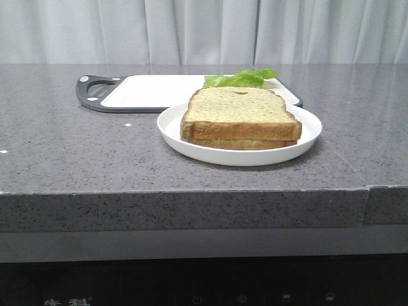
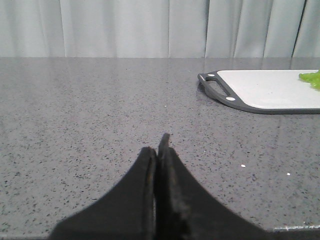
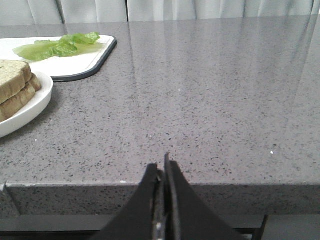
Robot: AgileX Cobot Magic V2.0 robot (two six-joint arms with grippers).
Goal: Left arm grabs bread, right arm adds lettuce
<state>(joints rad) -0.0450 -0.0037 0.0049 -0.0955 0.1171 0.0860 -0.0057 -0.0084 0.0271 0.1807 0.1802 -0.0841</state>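
Two bread slices are stacked on a white plate (image 1: 306,141) in the middle of the counter. The top bread (image 1: 239,113) is thick, speckled tan, with a small dent at its far edge; it also shows in the right wrist view (image 3: 12,80). The lettuce (image 1: 242,78) lies on the far right part of the white cutting board (image 1: 153,92), behind the plate, and shows in the right wrist view (image 3: 57,46). My left gripper (image 2: 158,147) is shut and empty, low over bare counter left of the board. My right gripper (image 3: 161,167) is shut and empty at the counter's front edge, right of the plate. Neither arm shows in the front view.
The cutting board has a dark rim and a handle (image 2: 216,86) at its left end. The grey speckled counter (image 1: 64,146) ends in a front edge (image 3: 210,186). Pale curtains (image 1: 204,29) hang behind it.
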